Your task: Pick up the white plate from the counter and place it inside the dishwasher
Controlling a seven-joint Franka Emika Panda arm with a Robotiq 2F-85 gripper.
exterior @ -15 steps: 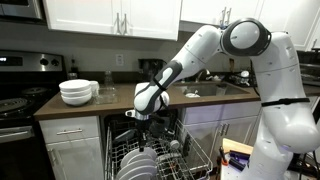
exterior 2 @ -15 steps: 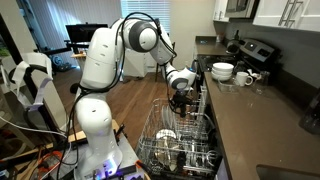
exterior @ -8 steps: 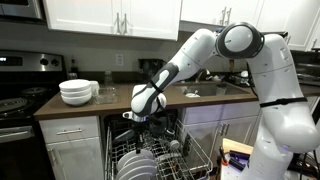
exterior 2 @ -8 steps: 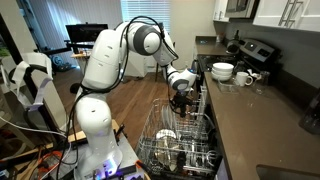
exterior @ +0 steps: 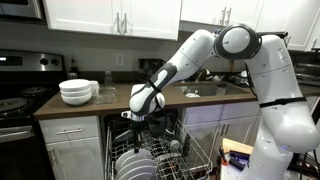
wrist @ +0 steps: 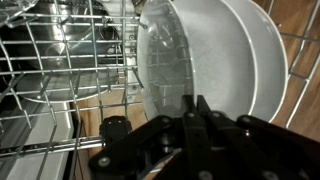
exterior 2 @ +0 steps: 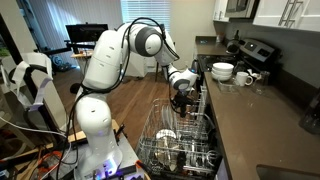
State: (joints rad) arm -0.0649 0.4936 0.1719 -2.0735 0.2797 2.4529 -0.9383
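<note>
Hand (wrist: 196, 104): black, out of focus, its base cut off by the lower edge of the wrist view. The fingers lie close together at the lower rim of the white plate (wrist: 232, 50), but I cannot tell whether they pinch it. In both exterior views the hand (exterior: 140, 119) (exterior 2: 181, 100) sits low over the open dishwasher and is too small to read.

White plate: round, glossy, standing on edge in the dishwasher rack (wrist: 60, 75), its top cut off by the frame. A greyer disc (wrist: 160, 60) overlaps its front; the material is unclear.

Dishwasher rack: thin metal wire grid, pulled out, with its far side hidden behind the arm in an exterior view (exterior: 200, 150).

Stacked bowls (exterior: 77, 92): white, rounded, on the dark countertop (exterior: 112, 103), well apart from the hand.
</note>
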